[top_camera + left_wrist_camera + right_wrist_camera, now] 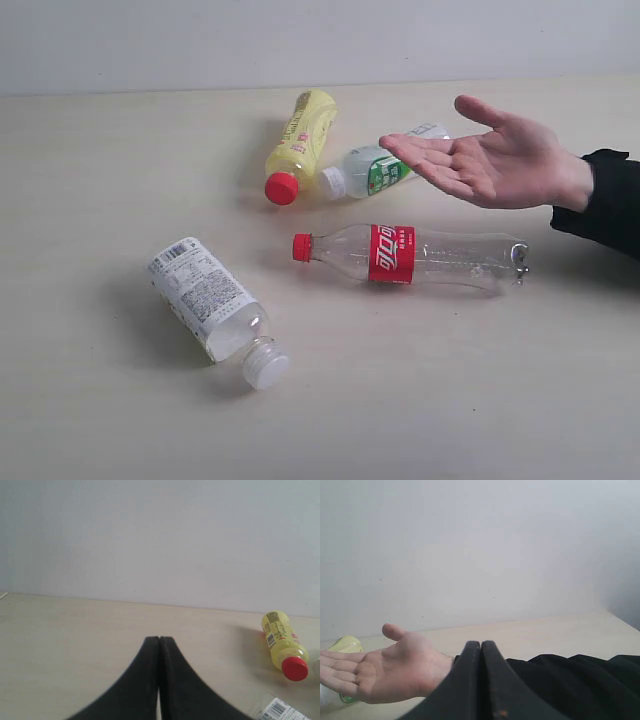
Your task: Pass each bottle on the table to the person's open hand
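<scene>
Several bottles lie on their sides on the beige table [90, 160]. The yellow one with a red cap [299, 144] is at the back; the small clear one with a green label [375, 172] lies beside it, partly behind the person's open hand [490, 155]. In the middle rests the slim clear bottle with a red label [410, 255], and the squat white-labelled bottle [215, 305] is at the front left. No gripper shows in the exterior view. My left gripper [159, 639] is shut and empty, with the yellow bottle [282, 642] off to one side. My right gripper [481, 643] is shut and empty, close to the open hand [385, 672].
The person's black sleeve [605, 200] reaches in from the right edge of the exterior view and lies just behind my right gripper [560, 680]. A pale wall [320, 40] bounds the far side of the table.
</scene>
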